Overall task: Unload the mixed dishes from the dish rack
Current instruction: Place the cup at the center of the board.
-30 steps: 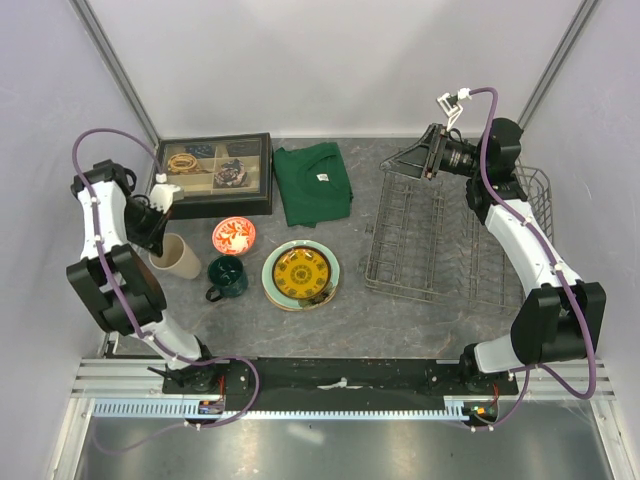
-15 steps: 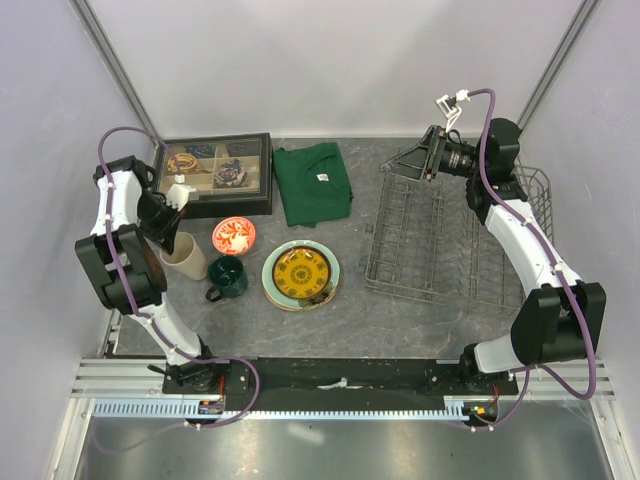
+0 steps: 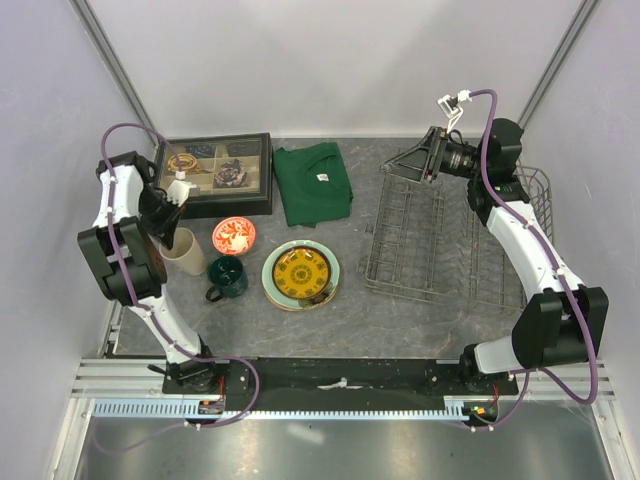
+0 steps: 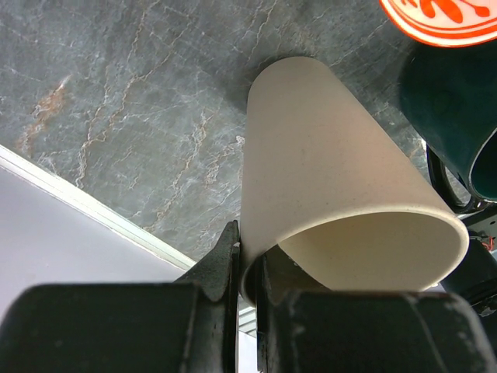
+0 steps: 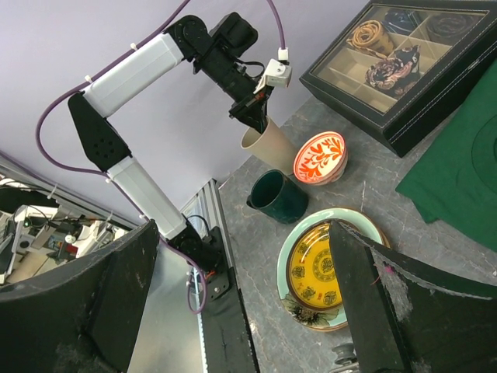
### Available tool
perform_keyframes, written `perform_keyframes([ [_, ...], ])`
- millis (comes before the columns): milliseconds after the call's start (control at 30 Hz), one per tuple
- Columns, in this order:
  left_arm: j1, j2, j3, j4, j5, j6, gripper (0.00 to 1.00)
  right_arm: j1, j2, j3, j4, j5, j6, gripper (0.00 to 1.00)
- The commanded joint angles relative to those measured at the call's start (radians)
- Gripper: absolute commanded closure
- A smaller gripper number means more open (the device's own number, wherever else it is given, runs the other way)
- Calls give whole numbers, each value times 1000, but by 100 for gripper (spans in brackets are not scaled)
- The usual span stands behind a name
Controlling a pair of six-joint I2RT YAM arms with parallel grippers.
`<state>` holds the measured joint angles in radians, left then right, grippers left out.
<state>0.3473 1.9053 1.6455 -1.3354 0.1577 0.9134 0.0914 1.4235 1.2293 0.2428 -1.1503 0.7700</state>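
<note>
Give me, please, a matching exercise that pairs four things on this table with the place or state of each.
Things:
1. tumbler
2. mug
3. bowl
4. rack

Descriptions:
A. grey wire, on the right side of the table
B. red and white, just in front of the black box
C. rim pinched by the left gripper
D. dark green, with a handle, left of the stacked plates

Pairs: 1-C, 2-D, 3-B, 4-A.
</note>
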Motion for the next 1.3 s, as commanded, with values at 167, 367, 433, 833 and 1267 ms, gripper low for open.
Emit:
perform_keyframes([
  [167,-30,-6,17,-189,-18,-19,91,-4,-26,38,4,0,-32,2],
  [367,-33,-11,2,-185,-26,-22,76,-2,-32,38,-13,1,-46,2],
  [433,-33,-14,-6,-185,-27,-21,70,-4,-31,38,-13,1,-47,2],
  [833,-41,-61,7,-197,-11,-8,53,-4,-28,39,-20,3,-54,2],
  [1267,-45,-170,83,-202,34,15,39,-4,-32,39,-43,9,-77,2],
])
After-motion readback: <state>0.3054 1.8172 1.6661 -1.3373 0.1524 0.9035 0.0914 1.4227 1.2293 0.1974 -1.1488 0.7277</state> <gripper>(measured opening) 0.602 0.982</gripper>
